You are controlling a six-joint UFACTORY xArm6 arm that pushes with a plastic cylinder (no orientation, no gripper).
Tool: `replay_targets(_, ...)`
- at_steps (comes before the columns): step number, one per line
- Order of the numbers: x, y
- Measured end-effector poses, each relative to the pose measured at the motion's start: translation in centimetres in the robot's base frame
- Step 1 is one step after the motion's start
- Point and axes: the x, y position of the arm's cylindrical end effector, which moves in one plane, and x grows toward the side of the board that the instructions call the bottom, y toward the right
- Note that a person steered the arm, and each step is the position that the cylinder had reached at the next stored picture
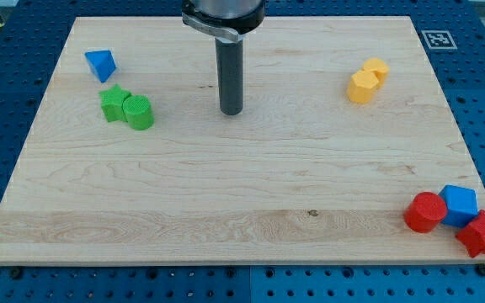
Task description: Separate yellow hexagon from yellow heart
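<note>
No jaws are fitted, so nothing can be pinched; only a rod is carried. My tip (231, 111) is set down on the counter (226, 219) near the middle of the top edge, touching no block. The yellow hexagon (363, 87) and yellow heart (377, 69) are pressed together toward the top right corner, well apart from my tip, so they are not yet split. A push between them is likely needed. Green blocks (127, 108) are kept near the top left corner.
</note>
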Motion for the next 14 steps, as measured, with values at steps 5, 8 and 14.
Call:
replay_targets(5, -3.5, 3.9)
replay_targets(8, -9.9, 13.4)
replay_targets(14, -4.2, 19.5)
